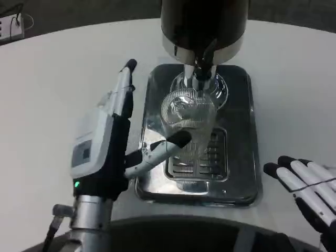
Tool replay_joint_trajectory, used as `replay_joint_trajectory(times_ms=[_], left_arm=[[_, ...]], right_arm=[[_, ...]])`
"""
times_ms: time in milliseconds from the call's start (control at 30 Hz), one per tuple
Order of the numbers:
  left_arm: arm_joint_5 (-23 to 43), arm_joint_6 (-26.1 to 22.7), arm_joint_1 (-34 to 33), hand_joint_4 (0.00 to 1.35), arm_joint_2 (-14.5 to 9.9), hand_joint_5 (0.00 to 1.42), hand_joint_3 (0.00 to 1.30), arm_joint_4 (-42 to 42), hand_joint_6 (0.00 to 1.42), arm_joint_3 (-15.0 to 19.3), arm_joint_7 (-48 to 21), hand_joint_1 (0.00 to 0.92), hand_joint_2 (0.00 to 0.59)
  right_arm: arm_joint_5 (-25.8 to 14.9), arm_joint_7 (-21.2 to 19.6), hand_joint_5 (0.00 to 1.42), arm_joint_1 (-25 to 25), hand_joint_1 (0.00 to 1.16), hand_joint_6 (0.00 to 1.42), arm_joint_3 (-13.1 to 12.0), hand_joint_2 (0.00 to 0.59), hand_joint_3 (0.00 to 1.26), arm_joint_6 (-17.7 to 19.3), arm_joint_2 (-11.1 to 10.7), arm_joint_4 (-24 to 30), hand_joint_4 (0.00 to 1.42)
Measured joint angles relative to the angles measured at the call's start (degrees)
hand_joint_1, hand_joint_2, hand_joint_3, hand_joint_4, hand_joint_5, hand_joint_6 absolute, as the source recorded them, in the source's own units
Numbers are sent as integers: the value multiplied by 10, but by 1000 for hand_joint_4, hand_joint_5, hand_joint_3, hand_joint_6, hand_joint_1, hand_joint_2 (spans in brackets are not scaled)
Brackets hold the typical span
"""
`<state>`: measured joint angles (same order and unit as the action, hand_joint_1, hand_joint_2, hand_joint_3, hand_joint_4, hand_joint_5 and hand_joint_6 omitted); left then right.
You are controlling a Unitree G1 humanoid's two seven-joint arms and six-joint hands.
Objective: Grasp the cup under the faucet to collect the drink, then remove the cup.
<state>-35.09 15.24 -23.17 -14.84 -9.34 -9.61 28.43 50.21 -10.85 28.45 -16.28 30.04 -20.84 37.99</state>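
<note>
A clear ribbed plastic cup (pixel 186 118) stands on the silver drip tray (pixel 242 157), directly below the faucet (pixel 202 67) of a black and silver dispenser (pixel 203 23). My left hand (pixel 113 136) is just left of the cup, its fingers (pixel 126 86) stretched out straight with a gap between them and the cup's side. Its thumb (pixel 165 148) reaches across toward the cup's near wall but is still short of it. My right hand (pixel 307 189) is raised above the table at the lower right, fingers spread and holding nothing. No liquid is visible in the cup.
A slotted grate (pixel 210 163) lies in the tray's near half. A white power strip (pixel 10 27) sits at the table's far left edge. Bare white table surrounds the tray on both sides.
</note>
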Motion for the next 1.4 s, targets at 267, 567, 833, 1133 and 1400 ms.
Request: replay_joint_trajectory(times_ms=[267,567,833,1133,1400], left_arm=[[78,-3,77,0,16,35,0,175,17,48,-59,0,118],[136,-66,80,0,30,0,0,335,0,43,-203,0,166],[169,-143,34,0,35,0,0,425,0,36,-311,0,169],[188,-151,15,0,45,0,0,414,0,17,-350,0,166],[188,-164,-17,0,46,20,0,382,0,11,-371,0,166]], right_arm=[[1,0,134,3,270,196,10,527,130,1,3,5,96],[10,2,134,6,266,196,25,519,127,1,8,7,96],[20,2,134,9,264,196,33,518,127,1,14,7,96],[22,2,134,9,262,196,36,517,127,-1,22,8,96],[22,3,134,9,262,196,36,517,127,-2,22,8,96]])
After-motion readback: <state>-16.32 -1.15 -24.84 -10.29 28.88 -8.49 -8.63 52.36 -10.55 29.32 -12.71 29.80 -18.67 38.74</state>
